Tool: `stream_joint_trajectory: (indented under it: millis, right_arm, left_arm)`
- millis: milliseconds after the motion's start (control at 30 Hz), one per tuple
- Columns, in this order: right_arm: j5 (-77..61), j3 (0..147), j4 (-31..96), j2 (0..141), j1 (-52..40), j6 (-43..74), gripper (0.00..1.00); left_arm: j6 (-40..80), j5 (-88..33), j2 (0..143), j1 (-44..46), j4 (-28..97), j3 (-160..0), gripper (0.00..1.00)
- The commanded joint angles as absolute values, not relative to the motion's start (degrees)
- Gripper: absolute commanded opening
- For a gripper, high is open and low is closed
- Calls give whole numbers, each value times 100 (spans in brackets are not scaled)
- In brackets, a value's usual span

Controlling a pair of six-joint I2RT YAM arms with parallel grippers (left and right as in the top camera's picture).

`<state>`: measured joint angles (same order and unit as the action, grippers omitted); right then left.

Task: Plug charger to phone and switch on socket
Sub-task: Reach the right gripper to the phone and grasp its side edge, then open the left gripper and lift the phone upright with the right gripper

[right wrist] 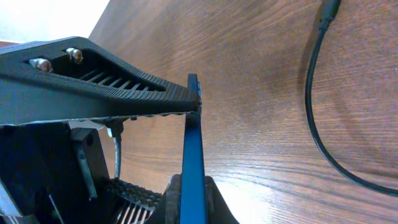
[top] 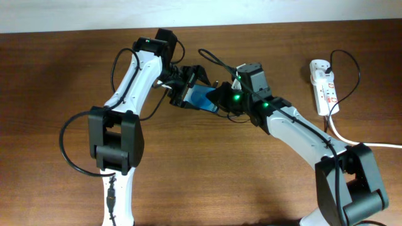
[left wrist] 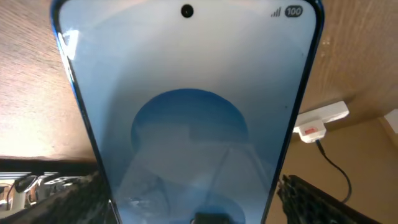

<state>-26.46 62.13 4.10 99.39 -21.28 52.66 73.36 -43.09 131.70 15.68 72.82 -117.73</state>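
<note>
A brown wooden table (top: 207, 182) with a visible grain is seen from above. A strip of pale wall (top: 63, 12) is seen beyond its far edge. Light is reflected off the wood in the right wrist view.

The phone (top: 202, 99) is found around the middle of the table, somewhat nearer the far edge, between the two arms. It is clamped by the right gripper. In the left wrist view its lit blue screen fills the frame, and ribbed fingers (left wrist: 323, 199) are seen at both of its long sides.

The right gripper (top: 223, 97) is placed at the other end of the phone. In its own view the phone is seen edge-on as a thin blue line, and the tip of the upper finger (right wrist: 106, 93) lies against it. The phone is gripped between the two fingers.

The socket (top: 322, 85) is laid flat near the far right corner, with a black plug in it. A thick white cord (top: 364, 144) is led from it toward the right edge. The charger (right wrist: 308, 106) is seen as a thin black cable curved loosely on the bare wood.
</note>
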Motion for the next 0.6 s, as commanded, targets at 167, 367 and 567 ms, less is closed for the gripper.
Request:
stream_joint_trajectory:
  millis: [167, 367, 567]
  right_arm:
    - [-2724, 6302, 252, 9948, -1938, 5306, 4]
    - [-2853, 6302, 259, 9948, -1647, 5306, 4]
    - [-2895, 6302, 454, 9948, -1472, 5301, 4]
  left_arm:
    - [7328, -4414, 13157, 1544, 7356, -11867, 99]
    - [6783, -4421, 13157, 1417, 7323, -11867, 99]
    - [5878, -4571, 13157, 1402, 6779, -11867, 99]
